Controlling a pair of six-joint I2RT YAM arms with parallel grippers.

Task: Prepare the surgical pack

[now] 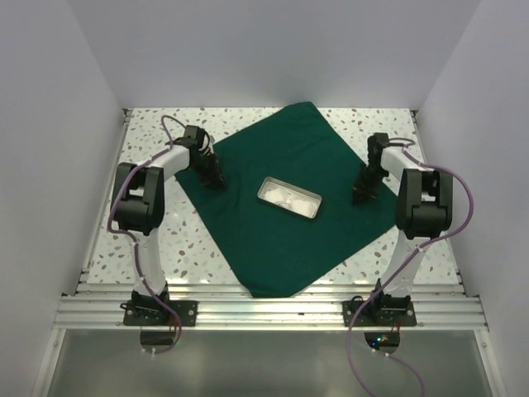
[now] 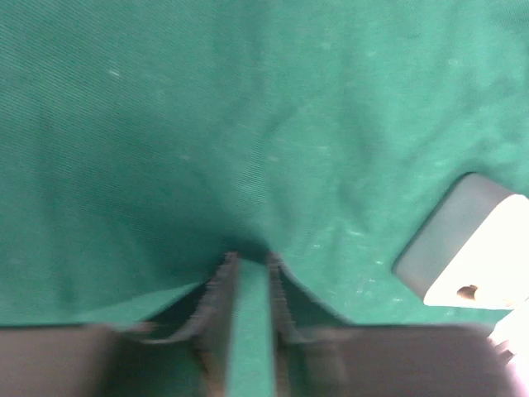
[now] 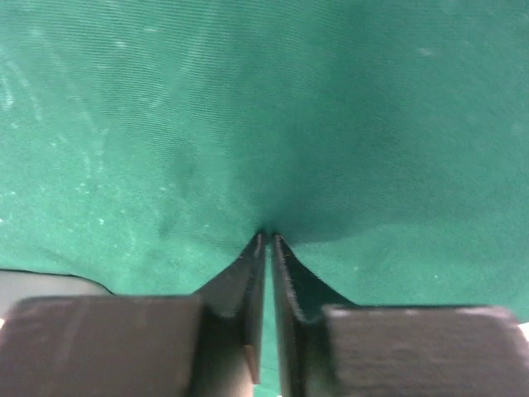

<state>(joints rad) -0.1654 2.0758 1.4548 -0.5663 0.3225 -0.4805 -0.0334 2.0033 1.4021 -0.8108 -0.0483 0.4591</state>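
Geometry is what matters here, so: the dark green matte cloth (image 1: 281, 244) is spread flat on the speckled surface (image 1: 190, 256) as a diamond. One corner points to the top of the frame, one to the bottom edge near the arm bases, and one out to each side. A shallow rectangular metal tray (image 1: 289, 198) sits near the middle of it, with its long axis running from centre-left down toward lower right.

The left gripper (image 1: 216, 180) is planted just inside the cloth's left corner and the right gripper (image 1: 361, 198) just inside the right corner. The tray is between them and looks about equally far from each, so neither arm is really nearer.

From the wrist views, the left one has its fingers parted by a narrow slot with green showing through. The tips press into the fabric, but I wouldn't call it a grip. The right one has its fingers squeezed almost together right at the cloth, with creases fanning out from the tips — to me that reads as just starting to open, with no fabric held.

My guess for the next move is that each gripper opens and moves inward across the frame toward the tray. That means left arm going right and right arm going left — and the left needs no pinch of cloth first.
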